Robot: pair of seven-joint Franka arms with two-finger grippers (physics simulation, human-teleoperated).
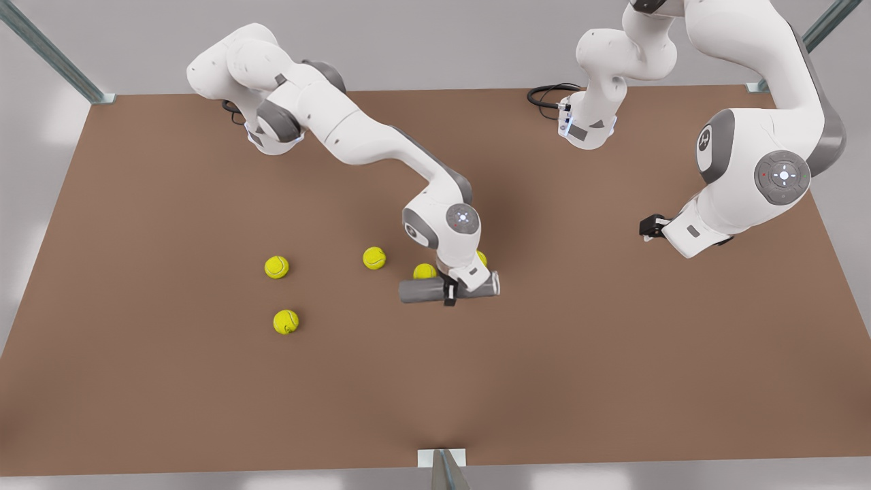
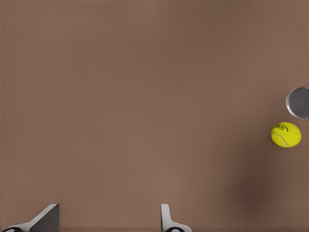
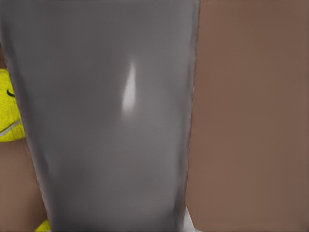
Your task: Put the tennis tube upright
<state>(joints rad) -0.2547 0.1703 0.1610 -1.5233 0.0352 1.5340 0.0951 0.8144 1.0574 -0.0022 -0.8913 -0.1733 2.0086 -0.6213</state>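
Tennis tube [image 1: 425, 291] flat between right fingers [image 1: 449, 297]

arms: white shells | joints: grey caps | base cables: black

Setting: simulated robot test cell, rendered.
Evidence: bare brown surface [image 1: 170, 381], metal frame struts [image 1: 51, 51] at corners, plain grey surround, two arms bolted on.

A broad brown tabletop [image 1: 204, 381] sits against a pale grey surround. Grey metal struts [image 1: 54, 58] meet its far corners, and another strut [image 1: 446, 469] stands at the near edge.
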